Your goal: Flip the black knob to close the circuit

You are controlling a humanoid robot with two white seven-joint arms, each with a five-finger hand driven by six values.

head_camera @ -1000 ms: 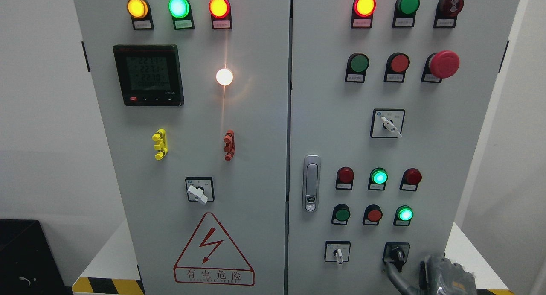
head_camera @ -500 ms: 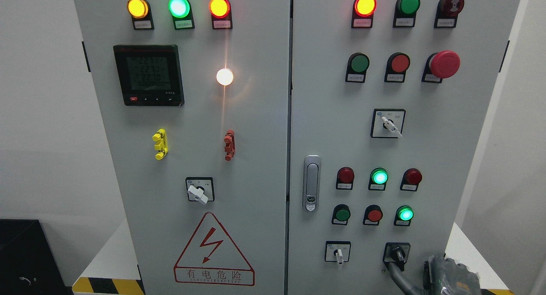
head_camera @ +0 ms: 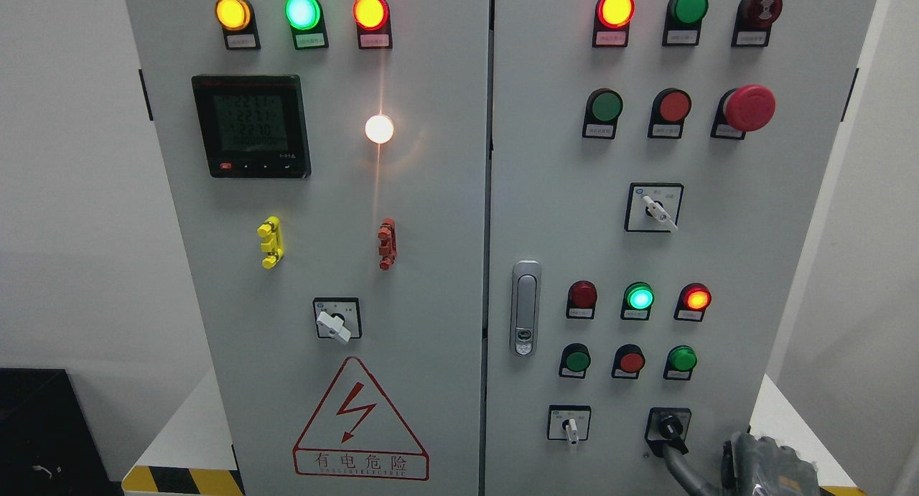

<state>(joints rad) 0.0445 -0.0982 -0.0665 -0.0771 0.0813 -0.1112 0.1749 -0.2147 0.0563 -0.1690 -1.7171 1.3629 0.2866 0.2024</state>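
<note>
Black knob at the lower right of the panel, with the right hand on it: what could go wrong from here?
1. One finger of the right hand touches the black knob from below; it may slip off.
2. The white selector sits close to the left; a stray sweep might bump it.
3. Most of the hand is cut off at the frame's bottom edge, so its grip is hard to verify.

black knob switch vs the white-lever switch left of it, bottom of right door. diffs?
The black rotary knob sits on a black plate; the small white-lever selector switch sits on a white, black-framed plate. The black knob has a finger of the right hand at it; the white lever is untouched. Both sit in the bottom row, handles pointing roughly down.
</note>
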